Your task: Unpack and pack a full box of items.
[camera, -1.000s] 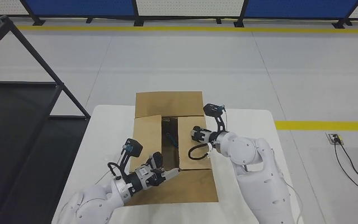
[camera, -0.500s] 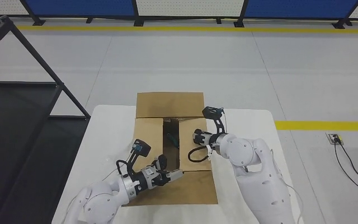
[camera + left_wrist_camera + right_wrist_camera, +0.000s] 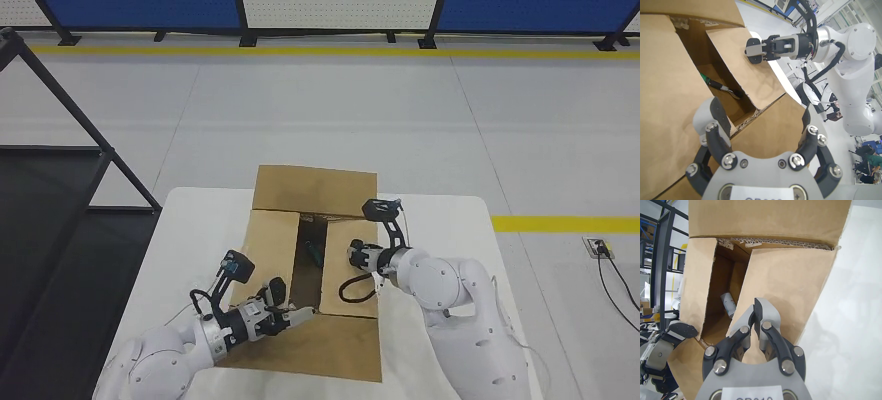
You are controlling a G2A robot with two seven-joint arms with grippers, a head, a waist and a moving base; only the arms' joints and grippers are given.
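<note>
box: we see a brown cardboard box (image 3: 315,187) on the white table (image 3: 200,230); far and near flaps are folded outward, and the two side flaps lie partly over the opening with a gap between them
left gripper: left gripper (image 3: 761,109) is spread wide over the near flap, at the near corner of the opening; we cannot tell if it touches
right gripper: right gripper (image 3: 756,306) has its pads closed together with nothing between, tips on the right side flap
contents: we spot a white cylindrical bottle (image 3: 728,306) and a green-handled tool (image 3: 715,84) lying on the box floor
</note>
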